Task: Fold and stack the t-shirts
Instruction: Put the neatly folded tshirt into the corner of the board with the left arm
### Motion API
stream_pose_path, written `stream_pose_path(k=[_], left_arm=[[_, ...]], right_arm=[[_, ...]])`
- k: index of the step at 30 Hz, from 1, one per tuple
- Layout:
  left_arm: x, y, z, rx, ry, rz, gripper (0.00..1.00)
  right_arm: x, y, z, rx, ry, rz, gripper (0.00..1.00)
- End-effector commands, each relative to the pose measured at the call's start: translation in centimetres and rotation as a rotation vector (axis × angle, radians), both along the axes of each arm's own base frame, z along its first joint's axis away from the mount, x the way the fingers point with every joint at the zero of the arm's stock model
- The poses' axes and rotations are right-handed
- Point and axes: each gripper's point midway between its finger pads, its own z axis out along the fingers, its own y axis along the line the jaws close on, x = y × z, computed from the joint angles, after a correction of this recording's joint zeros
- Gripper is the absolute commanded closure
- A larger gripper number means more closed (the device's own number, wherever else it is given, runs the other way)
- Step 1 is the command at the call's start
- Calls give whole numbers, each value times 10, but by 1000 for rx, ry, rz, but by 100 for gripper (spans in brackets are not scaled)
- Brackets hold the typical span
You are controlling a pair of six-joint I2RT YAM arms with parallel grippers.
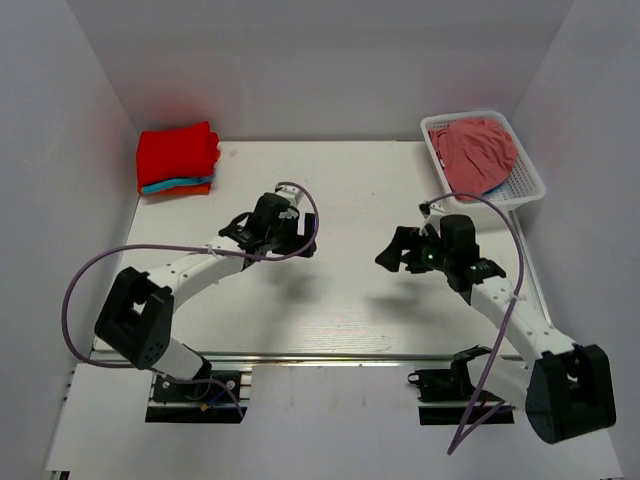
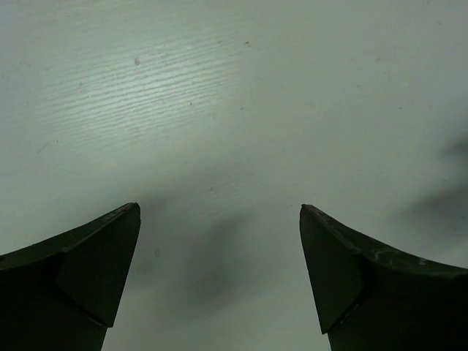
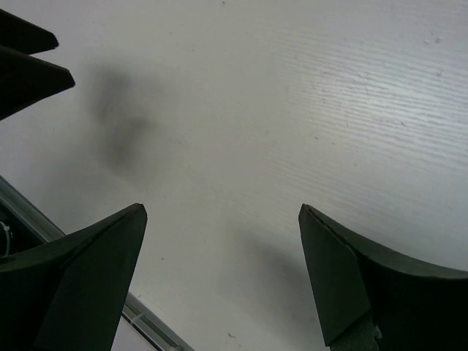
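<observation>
A stack of folded t-shirts sits at the table's back left corner: a bright red t-shirt (image 1: 178, 152) on top, a teal one (image 1: 175, 184) under it and an orange one (image 1: 180, 191) at the bottom. My left gripper (image 1: 268, 243) is open and empty above bare table near the middle, well to the right of the stack; in the left wrist view (image 2: 219, 210) only white table lies between its fingers. My right gripper (image 1: 392, 252) is open and empty over the table right of centre, with bare table between its fingers in the right wrist view (image 3: 223, 210).
A white plastic basket (image 1: 527, 170) at the back right holds a crumpled pinkish-red shirt (image 1: 475, 150). White walls enclose the table on three sides. The metal rail of the table's near edge (image 3: 25, 212) shows in the right wrist view, with a dark arm part (image 3: 25, 69) at the upper left.
</observation>
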Motion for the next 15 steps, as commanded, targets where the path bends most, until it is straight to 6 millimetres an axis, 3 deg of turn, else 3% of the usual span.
stream_pose_path(k=[1, 4, 5, 11, 15], left_arm=[[0, 17, 42, -4, -113, 134, 0], [-17, 8, 36, -18, -116, 105, 0], [-23, 2, 44, -46, -135, 91, 0], [-28, 8, 43, -2, -155, 141, 0], [-33, -1, 40, 17, -146, 119, 0]], right_arm=[[-7, -12, 0, -25, -43, -43, 10], [-16, -19, -9, -31, -57, -68, 10], [-16, -19, -4, -23, -77, -79, 10], [-17, -22, -10, -33, -68, -81, 10], [-19, -14, -13, -10, -52, -44, 10]])
